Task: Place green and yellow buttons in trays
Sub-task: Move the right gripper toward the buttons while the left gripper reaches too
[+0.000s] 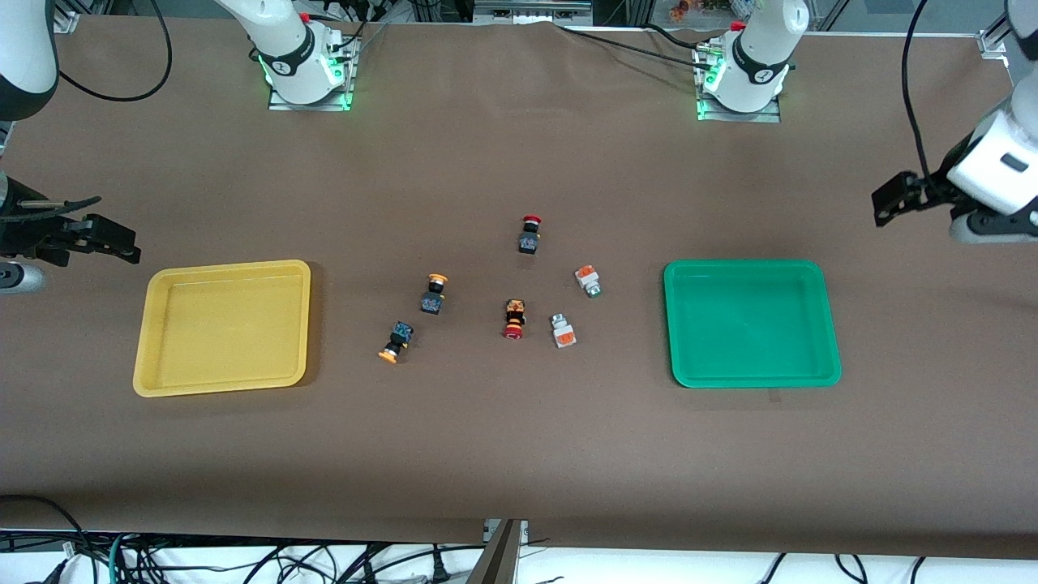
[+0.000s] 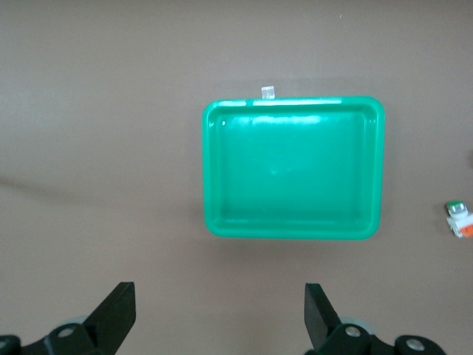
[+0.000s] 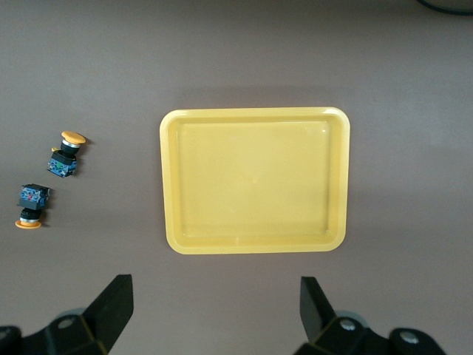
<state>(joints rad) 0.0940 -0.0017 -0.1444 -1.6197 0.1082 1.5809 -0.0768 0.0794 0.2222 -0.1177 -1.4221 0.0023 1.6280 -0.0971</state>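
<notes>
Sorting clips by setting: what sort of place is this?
Probably a robotics lab bench: two arm bases bolted to a brown-covered table, loose cables along its edge, and a yellow tray and green tray set out.

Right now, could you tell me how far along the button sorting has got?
Nothing is done yet: the yellow tray and green tray hold nothing. All six buttons lie on the table between them: two yellow buttons, two red buttons and two green buttons. Nothing is in hand; the left hand and right hand are open, waiting at their table ends.

text: none legible | labels: none | numbers: none | signs: none
</notes>
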